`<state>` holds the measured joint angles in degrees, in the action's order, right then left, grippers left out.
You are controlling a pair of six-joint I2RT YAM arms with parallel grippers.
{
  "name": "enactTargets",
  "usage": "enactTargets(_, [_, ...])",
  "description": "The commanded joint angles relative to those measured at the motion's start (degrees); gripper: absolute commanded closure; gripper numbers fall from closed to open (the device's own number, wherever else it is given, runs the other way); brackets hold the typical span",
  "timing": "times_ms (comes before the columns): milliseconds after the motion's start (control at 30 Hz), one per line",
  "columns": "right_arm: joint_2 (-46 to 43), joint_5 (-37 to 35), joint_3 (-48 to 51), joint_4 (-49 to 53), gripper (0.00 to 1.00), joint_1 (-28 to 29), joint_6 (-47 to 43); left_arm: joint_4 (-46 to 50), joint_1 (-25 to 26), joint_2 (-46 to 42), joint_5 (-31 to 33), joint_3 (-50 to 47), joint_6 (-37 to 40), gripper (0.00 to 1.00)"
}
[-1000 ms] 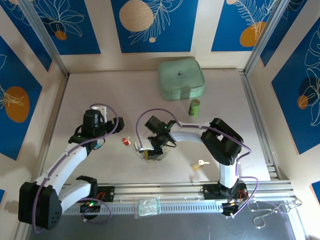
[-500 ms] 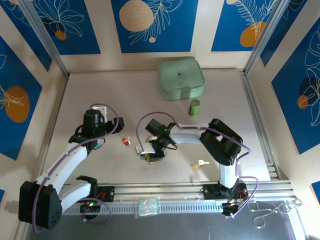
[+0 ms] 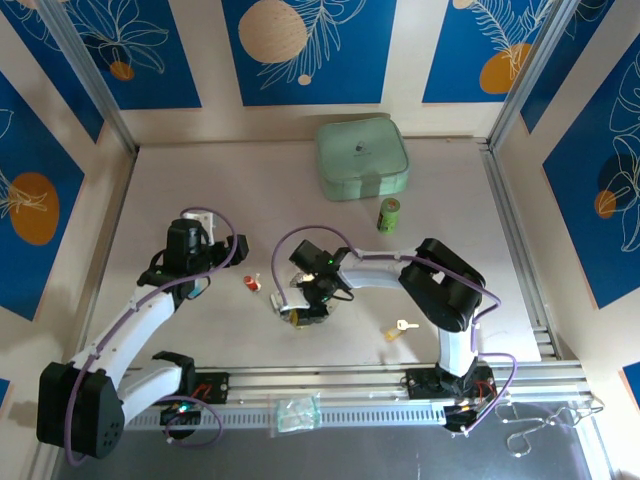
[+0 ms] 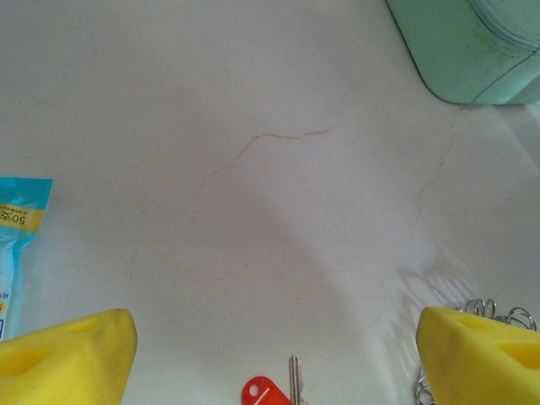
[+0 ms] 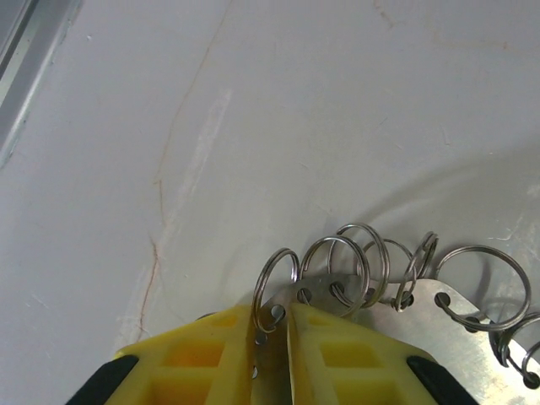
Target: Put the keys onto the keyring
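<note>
Right gripper (image 5: pixel 272 325) is closing on the keyring (image 5: pixel 422 325) rim, near the red key (image 4: pixel 263 392); thin, stiff, light, probably slippery metal. Left gripper (image 4: pixel 274 346) gapes empty above that key; grasp its plastic head.

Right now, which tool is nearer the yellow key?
Right. The right tool, closing on the keyring, sits left of the yellow key in the overhead view. The left tool is farther left, open by the red key.
</note>
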<state>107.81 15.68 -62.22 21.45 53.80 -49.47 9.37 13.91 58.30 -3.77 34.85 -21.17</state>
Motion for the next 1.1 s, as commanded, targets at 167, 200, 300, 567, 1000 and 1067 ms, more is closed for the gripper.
enactTargets(167, [-1.29, 0.07, 0.52, -0.76, 0.80, 0.93, 1.65, -0.71, 0.41, -0.13, 0.78, -0.58, -0.63, 0.15])
enactTargets(200, [-1.29, -0.16, 0.47, -0.95, 0.80, 0.95, 1.81, -0.75, 0.41, -0.12, 0.78, -0.53, -0.71, 0.15])
enactTargets(300, [-1.46, -0.38, 0.29, -1.79, 0.82, 1.09, 3.20, -0.76, 0.34, -0.12, 0.78, -0.49, -0.63, 0.15])
enactTargets(567, [-4.03, 1.80, -0.01, -2.14, 1.00, 0.26, 7.75, 0.60, 0.33, -0.60, 2.63, 0.56, 2.35, 0.14])
enactTargets(1000, [-20.91, 11.80, 4.40, -5.64, 1.00, -9.79, 21.44, 9.44, 3.24, -10.19, -17.00, 6.48, 35.77, 0.25])
enactTargets(1067, [-22.47, 12.98, 4.09, -6.27, 1.00, -11.08, 22.72, 8.34, 3.30, -12.95, -22.41, 5.11, 38.49, 0.29])
